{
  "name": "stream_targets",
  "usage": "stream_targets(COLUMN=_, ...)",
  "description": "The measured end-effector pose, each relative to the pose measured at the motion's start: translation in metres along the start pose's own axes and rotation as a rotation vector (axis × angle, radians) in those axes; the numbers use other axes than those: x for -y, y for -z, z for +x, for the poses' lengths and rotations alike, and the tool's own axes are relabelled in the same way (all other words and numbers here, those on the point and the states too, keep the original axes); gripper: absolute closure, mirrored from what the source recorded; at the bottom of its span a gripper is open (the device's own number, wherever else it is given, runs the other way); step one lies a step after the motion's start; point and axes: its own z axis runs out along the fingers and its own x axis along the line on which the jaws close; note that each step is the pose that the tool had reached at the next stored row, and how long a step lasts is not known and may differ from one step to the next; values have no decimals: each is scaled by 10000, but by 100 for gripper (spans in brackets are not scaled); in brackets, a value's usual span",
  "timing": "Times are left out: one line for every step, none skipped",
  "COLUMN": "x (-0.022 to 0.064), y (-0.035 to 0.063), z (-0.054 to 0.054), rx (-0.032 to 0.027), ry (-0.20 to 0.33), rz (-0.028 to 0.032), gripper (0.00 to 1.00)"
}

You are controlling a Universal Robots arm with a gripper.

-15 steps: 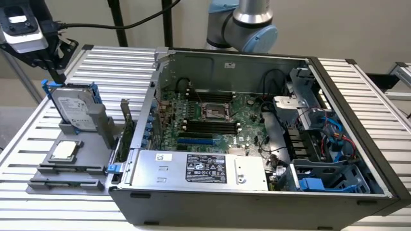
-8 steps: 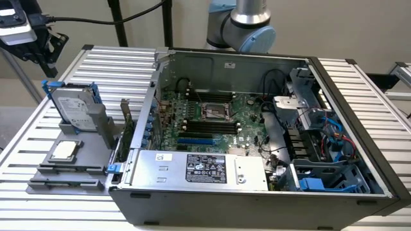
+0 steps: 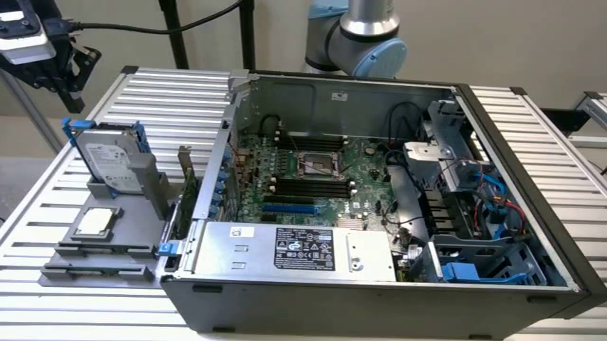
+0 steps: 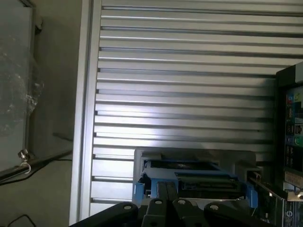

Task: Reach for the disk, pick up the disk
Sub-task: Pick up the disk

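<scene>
Evidently the reach is the step in hand: the hand (image 3: 68, 89), clenched on nothing, hangs well apart from the disk (image 3: 106, 158). The disk stands on edge in a grey rack (image 3: 142, 192) just beside the computer case (image 3: 379, 302), its long axis near upright and its label facing the fixed camera. A grasp would need the hand released and aligned over its top edge

The gripper (image 3: 71, 92) hangs above the upright disk (image 3: 106, 160); an open computer case (image 3: 379, 302) lies beside it.
</scene>
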Motion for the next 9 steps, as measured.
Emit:
stream_targets(x=0, y=0, z=0, rx=-6, ry=178, rz=-1, gripper=89)
stream_targets(x=0, y=-1, z=0, rx=-11, ry=359, rz=0, gripper=89)
stream_targets(x=0, y=0, z=0, rx=-18, ry=554, rz=0, gripper=89)
stream_targets(x=0, y=0, z=0, rx=-25, ry=734, rz=1, gripper=89)
stream_targets(x=0, y=0, z=0, rx=-31, ry=915, rz=1, gripper=89)
stream_targets(x=0, y=0, z=0, rx=-37, ry=1094, rz=1, gripper=89)
stream_targets(x=0, y=0, z=0, rx=-44, ry=1274, rz=2, gripper=89)
stream_targets(x=0, y=0, z=0, rx=-50, ry=1453, rz=2, gripper=89)
stream_targets(x=0, y=0, z=0, rx=-57, ry=1645, rz=2, gripper=89)
